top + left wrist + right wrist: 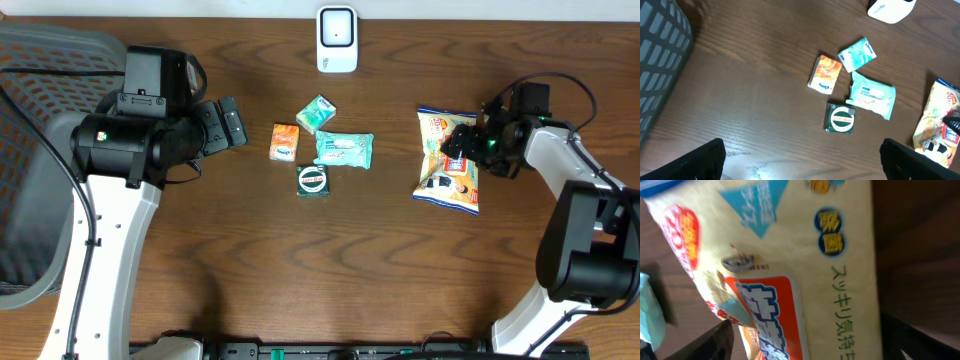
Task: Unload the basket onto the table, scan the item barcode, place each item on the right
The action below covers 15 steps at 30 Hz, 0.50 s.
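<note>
Overhead view: the snack bag [447,170] lies flat on the surface [300,260], right of the small packs [344,150] and well apart from the scanner [337,40], so it likely must be lifted to show its barcode. The right pincer [463,143] hovers over its upper half, fingers spread and seemingly unclamped, though the close view is cramped. The left pincer [232,124] hangs wide apart, near nothing.

Left arm [120,150]: jaws wide; right arm [565,165]: seemingly parted.
</note>
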Motion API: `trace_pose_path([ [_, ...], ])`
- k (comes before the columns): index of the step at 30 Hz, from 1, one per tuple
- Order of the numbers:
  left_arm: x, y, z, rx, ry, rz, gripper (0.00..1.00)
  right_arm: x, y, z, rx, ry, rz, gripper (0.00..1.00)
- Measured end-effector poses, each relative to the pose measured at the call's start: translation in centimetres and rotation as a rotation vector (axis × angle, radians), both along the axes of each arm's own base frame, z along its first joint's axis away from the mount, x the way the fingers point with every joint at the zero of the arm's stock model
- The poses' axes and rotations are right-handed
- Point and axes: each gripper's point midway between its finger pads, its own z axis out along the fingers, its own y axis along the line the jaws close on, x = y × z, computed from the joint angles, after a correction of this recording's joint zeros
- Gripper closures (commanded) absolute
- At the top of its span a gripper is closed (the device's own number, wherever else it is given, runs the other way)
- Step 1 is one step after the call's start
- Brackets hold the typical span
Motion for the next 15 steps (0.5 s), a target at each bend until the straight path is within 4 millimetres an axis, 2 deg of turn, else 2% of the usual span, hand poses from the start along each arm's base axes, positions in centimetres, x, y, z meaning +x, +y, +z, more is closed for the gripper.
trace_pose_path([
  [1,0.0,0.0,0.0,0.0,0.0,0.0,0.02,-0.1,0.1,-0.2,0.004,0.005,0.009,0.38],
  [6,0.0,0.0,0.0,0.0,0.0,0.0,0.02,-0.5,0.7,-0.9,0.04,0.027,0.03,0.75],
  [8,0.0,0.0,0.0,0.0,0.0,0.0,0.02,-0.4,1.1,-0.8,0.063,0.023,0.035,0.93],
  [9,0.0,0.0,0.0,0.0,0.0,0.0,0.02,-0.4,1.4,-0.5,0.083,0.018,0.039,0.99],
  [15,0.0,0.0,0.0,0.0,0.0,0.0,0.02,0.2,3.1,0.3,0.182,-0.014,0.068,0.99],
])
